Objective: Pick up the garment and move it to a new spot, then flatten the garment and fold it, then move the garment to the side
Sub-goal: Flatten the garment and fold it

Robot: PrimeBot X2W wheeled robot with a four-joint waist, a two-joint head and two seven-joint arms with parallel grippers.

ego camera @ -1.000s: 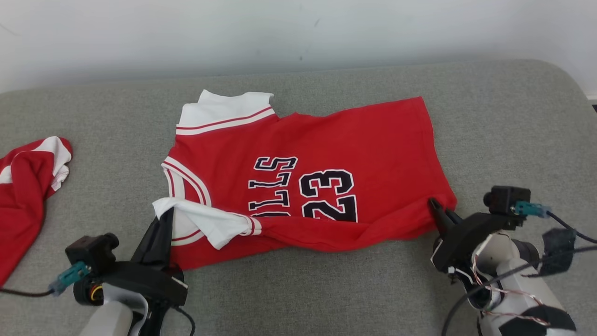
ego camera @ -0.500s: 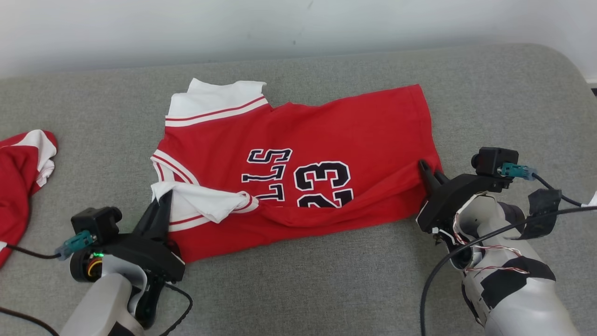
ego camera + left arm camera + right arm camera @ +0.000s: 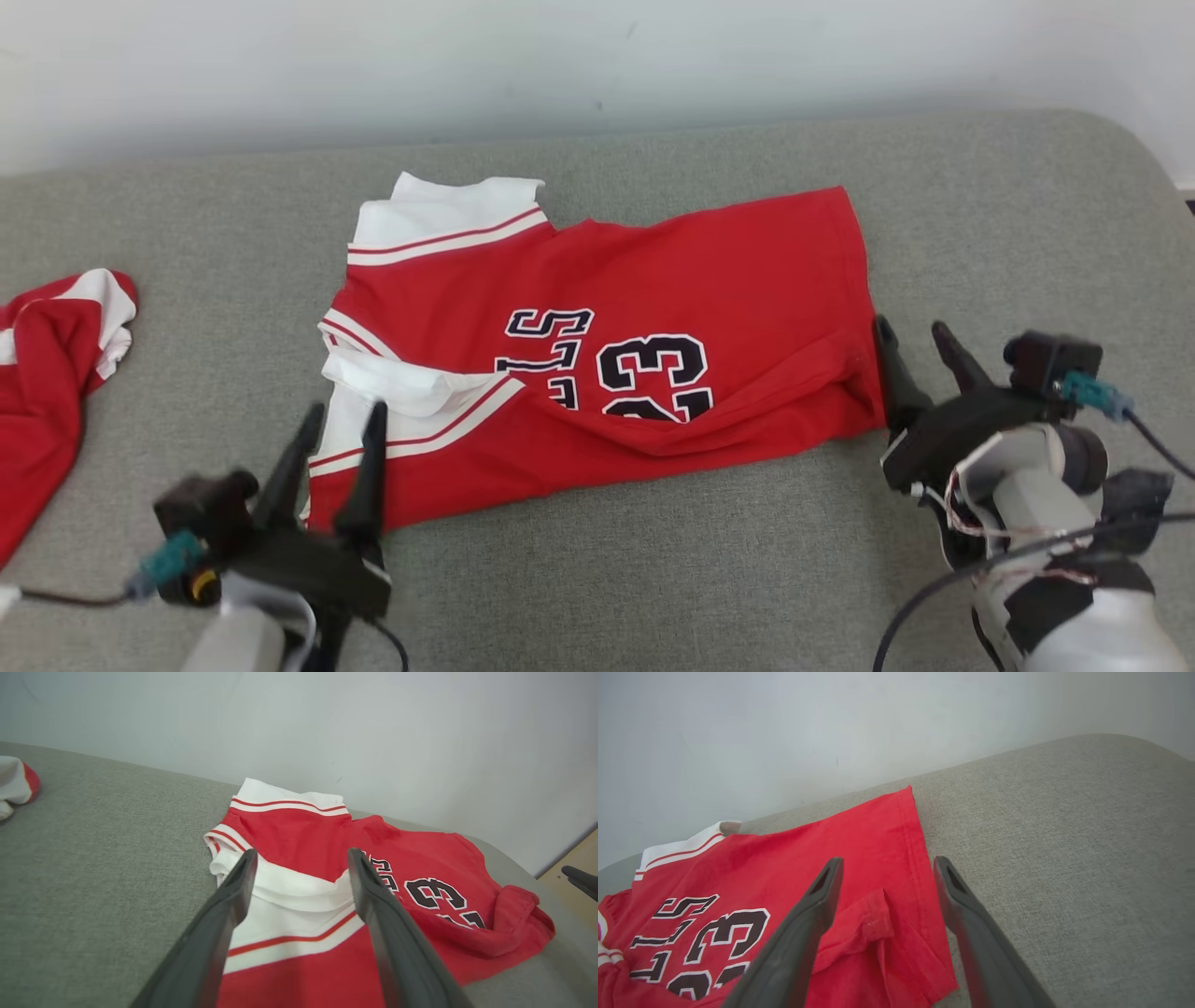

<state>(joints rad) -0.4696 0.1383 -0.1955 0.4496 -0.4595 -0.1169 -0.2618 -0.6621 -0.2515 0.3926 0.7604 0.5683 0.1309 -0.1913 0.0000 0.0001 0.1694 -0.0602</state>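
Both grippers have let go of the red shirt (image 3: pixel 653 271). A second ago each one was pinched shut on its near edge, and now their fingers are spread apart with nothing between them. The left gripper (image 3: pixel 347 407) is at the shirt's near left corner. One finger is over the white striped sleeve (image 3: pixel 411 392) and the other is just off the shirt's left edge. The right gripper (image 3: pixel 912 326) is just beside the shirt's near right corner, with its closer finger right at the red hem. The shirt lies on the grey pad (image 3: pixel 653 579), with its neck to the left and its bottom hem to the right. Its near edge is folded up over the front, so the fold hides the low part of the black number 23 (image 3: pixel 653 369) and some of the letters beside it. At the shirt's far left corner the other white sleeve (image 3: pixel 448 219) sticks out flat. Well off to the shirt's left lies a second red and white cloth (image 3: pixel 47 373), bunched up. Past the shirt's far edge the pad ends at a white wall (image 3: pixel 560 65).
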